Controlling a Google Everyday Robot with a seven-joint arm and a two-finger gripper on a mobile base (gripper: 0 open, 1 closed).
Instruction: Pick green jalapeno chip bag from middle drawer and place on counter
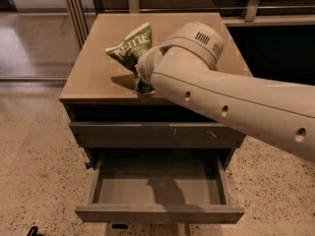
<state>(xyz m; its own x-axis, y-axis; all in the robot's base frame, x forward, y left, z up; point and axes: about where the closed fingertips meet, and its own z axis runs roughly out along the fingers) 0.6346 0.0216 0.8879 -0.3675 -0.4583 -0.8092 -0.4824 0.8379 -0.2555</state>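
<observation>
The green jalapeno chip bag [131, 45] stands tilted just above the counter [93, 70], near its front middle, and casts a shadow on the slab. My gripper [141, 85] is at the bag's lower end, largely hidden behind my white wrist, and is letting go of the bag. The middle drawer [158, 213] is pulled out below, and its grey tray [157, 187] is bare.
My white arm [231, 107] crosses from the right over the counter's front right. A shut grey drawer front with pale scratches [157, 132] sits above the open drawer. Speckled floor [34, 171] lies around the cabinet. A rail and dark wall run behind.
</observation>
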